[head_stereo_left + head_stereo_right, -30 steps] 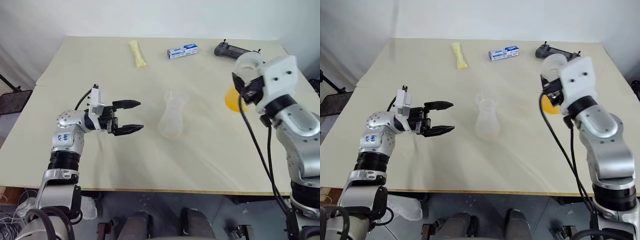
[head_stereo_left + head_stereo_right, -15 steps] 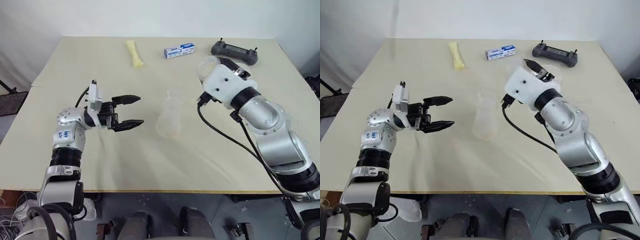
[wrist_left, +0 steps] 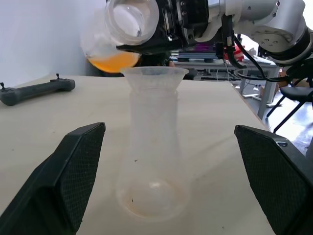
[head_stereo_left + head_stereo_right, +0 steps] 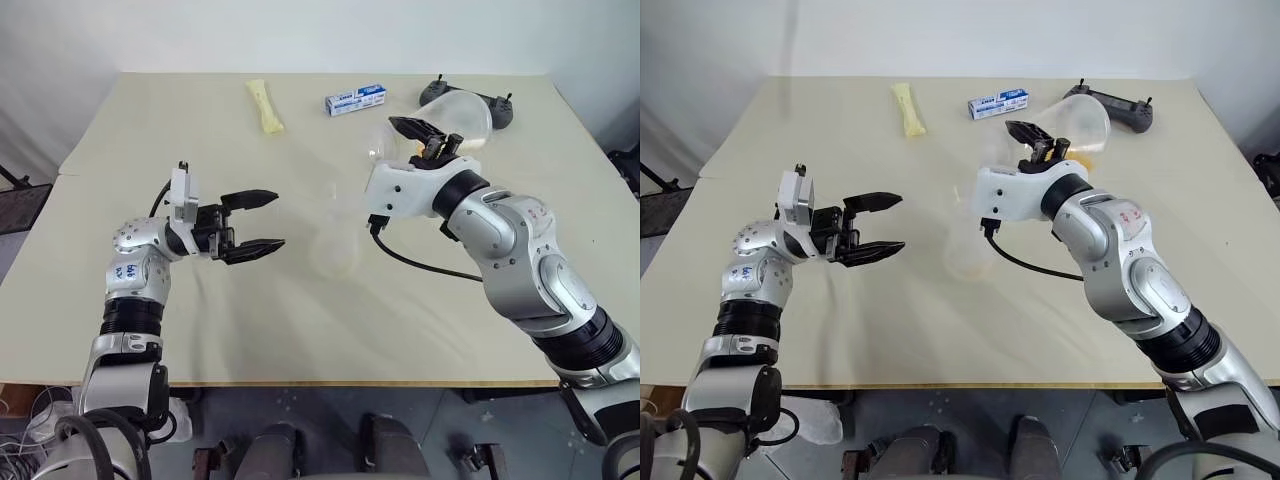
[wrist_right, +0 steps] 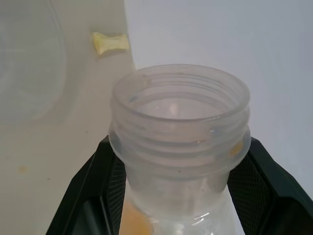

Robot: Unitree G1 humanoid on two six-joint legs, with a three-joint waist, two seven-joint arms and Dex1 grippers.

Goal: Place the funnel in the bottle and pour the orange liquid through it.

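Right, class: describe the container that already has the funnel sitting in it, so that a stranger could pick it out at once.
Start at the pale table and look to its middle, between the two robot arms. There stands the bottle, a clear flask with a wide base and a narrow neck, topped by the funnel. Unlike the tilted container held just above it, it stands upright and looks empty of orange liquid.

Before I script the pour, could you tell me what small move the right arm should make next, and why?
Probably tip the clear container more, mouth over the funnel. The right gripper is shut on its neck, the funnel sits in the bottle, and the orange liquid pools in the container's belly, none flowing.
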